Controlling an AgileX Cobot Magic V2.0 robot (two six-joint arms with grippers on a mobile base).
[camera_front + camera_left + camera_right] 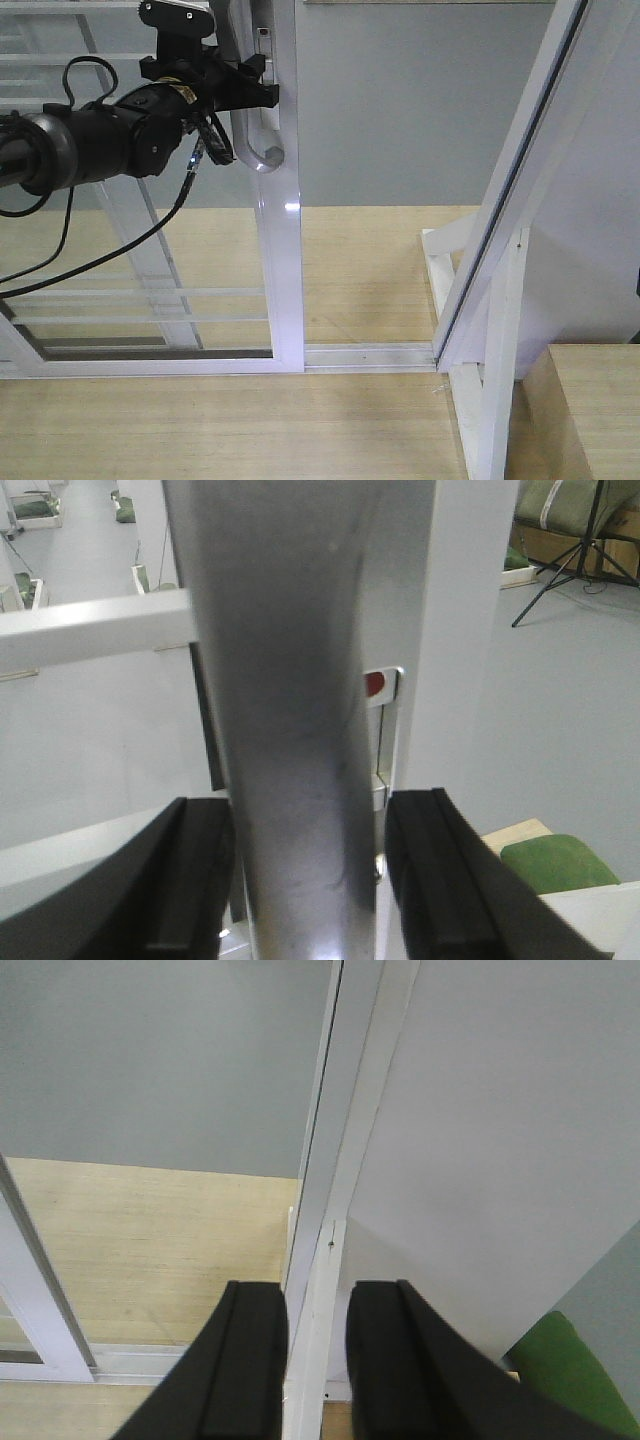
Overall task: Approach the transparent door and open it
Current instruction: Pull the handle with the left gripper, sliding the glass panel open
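Stood left in the scene, well apart from the slanted white jamb: tall white-framed sliding glass door. Clamped on its curved silver-grey pull handle: black left gripper, pads flanking it plainly only in the wrist view. Extended level from the left. Showed right gripper solely in its own view, jaws slightly parted, empty.

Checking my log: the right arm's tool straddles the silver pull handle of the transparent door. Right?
No. The left arm's tool straddles the silver pull handle of the transparent door; the exterior front-facing view shows it.
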